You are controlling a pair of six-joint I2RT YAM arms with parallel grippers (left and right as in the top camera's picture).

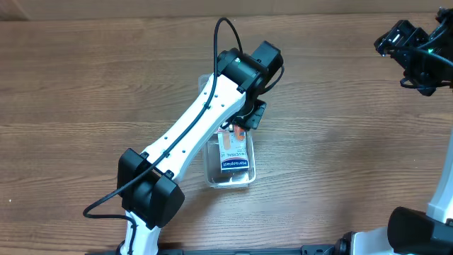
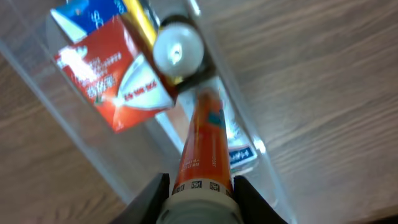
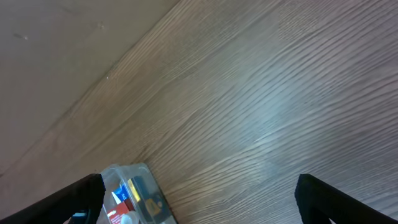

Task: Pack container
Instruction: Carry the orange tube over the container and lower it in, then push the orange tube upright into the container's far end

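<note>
L gripper (image 2: 201,182) pinches an orange plastic tube (image 2: 202,134) by its near end, nose slanting down into the clear, long rectangular plastic container (image 1: 231,183), which sits mid-table under the L arm. Inside lie a red-and-white cardboard box (image 2: 118,81), a round white cap-like item (image 2: 178,50) and a blue-and-white packet (image 1: 236,163). Judged best approach: lower the tube into the free lane beside the wall farther from it, keep it parallel w/ the long side, and release only once it lies flat. A tilted drop could leave it propped on the box. Far off, R gripper (image 3: 199,186) hangs spread & empty over the brown wooden table (image 3: 249,93).
</note>
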